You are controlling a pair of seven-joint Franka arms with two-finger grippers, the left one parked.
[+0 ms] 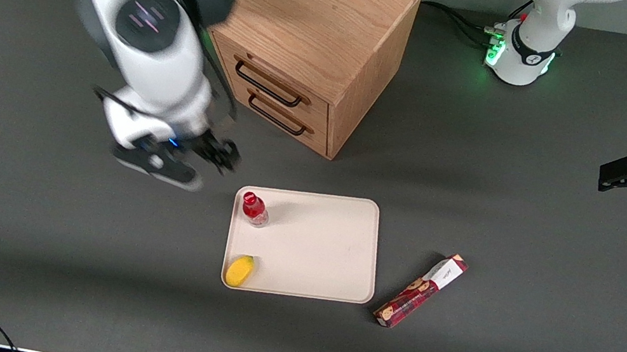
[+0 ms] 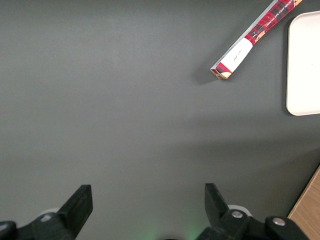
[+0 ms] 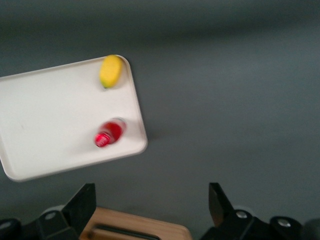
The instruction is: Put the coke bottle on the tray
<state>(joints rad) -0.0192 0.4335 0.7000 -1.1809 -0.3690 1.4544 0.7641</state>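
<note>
Gripper (image 1: 213, 153) blurred, fingers spread wide, holding nothing, above bare table just beside the tray (image 1: 314, 247).
Bottle (image 1: 253, 209) stands upright in a tray corner, near the rim; lemon (image 1: 239, 271) in the next corner.

lighting is even and diffuse from overhead, moderately bright, with no hard glare on the matte grey table (image 1: 16, 252). the wooden cabinet (image 1: 318, 41) casts a soft shadow onto the table beside it. a broad dim band crosses the table near its front edge. the working arm and its gripper (image 1: 188, 157), hanging above the table just off the tray (image 1: 325, 255) corner, are smeared by motion blur. the right wrist view is soft overall; the coke bottle (image 3: 109, 133) is blurred.
</note>
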